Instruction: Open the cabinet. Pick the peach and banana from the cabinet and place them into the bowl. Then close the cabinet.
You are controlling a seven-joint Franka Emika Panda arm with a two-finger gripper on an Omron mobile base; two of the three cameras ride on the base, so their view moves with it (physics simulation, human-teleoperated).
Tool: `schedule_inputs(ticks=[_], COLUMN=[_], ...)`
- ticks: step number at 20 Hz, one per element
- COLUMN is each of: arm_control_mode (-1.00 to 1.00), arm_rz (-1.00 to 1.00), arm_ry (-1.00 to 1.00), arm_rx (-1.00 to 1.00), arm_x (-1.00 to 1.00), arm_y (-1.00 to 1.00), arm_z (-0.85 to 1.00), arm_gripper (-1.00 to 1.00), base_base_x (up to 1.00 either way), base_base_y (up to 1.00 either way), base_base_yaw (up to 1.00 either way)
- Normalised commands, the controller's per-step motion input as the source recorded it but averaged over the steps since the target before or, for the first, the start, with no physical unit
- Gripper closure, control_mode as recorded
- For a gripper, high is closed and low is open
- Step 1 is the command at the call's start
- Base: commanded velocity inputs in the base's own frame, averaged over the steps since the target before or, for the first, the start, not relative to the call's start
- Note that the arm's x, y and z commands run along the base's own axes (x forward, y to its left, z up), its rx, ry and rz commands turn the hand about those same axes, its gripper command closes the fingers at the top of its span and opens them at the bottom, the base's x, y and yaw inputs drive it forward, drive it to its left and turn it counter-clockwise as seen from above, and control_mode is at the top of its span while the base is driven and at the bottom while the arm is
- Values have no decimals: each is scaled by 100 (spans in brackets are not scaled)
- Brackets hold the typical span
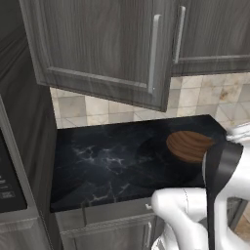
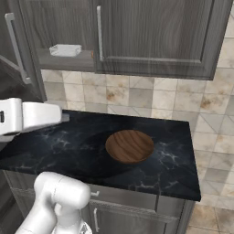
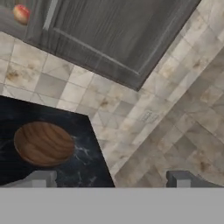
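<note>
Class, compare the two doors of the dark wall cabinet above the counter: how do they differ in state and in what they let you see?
The left door stands swung open; the right door sits shut. Past the left door a shelf and the peach show; the right door hides its inside. Both share grey wood grain and silver bar handles.

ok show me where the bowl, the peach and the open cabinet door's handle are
bowl [image 2: 130,146], right base view, middle of its wooden inside.
peach [image 3: 21,13], hand view, its reddish side, inside the cabinet.
cabinet door handle [image 1: 155,53], left base view, mid-length of the silver bar.
</note>
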Motion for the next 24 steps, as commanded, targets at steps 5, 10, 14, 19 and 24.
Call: schedule_inputs(ticks=[5,10,14,19,24], arm_control_mode=[-100,-100,-100,-100,-100], arm_rz=[29,26,20,12,7], arm_ry=[9,3,0,0,0], arm_rx=[35,43,41,28,15], arm_x=[40,37,50,74,88], arm_y=[0,0,0,13,49], arm_z=[11,20,13,0,-8], arm_gripper=[-100,-100,-100,-100,-100], base_base_x=[0,0,0,0,0], base_base_y=[0,0,0,0,0], base_base_yaw=[0,0,0,0,0])
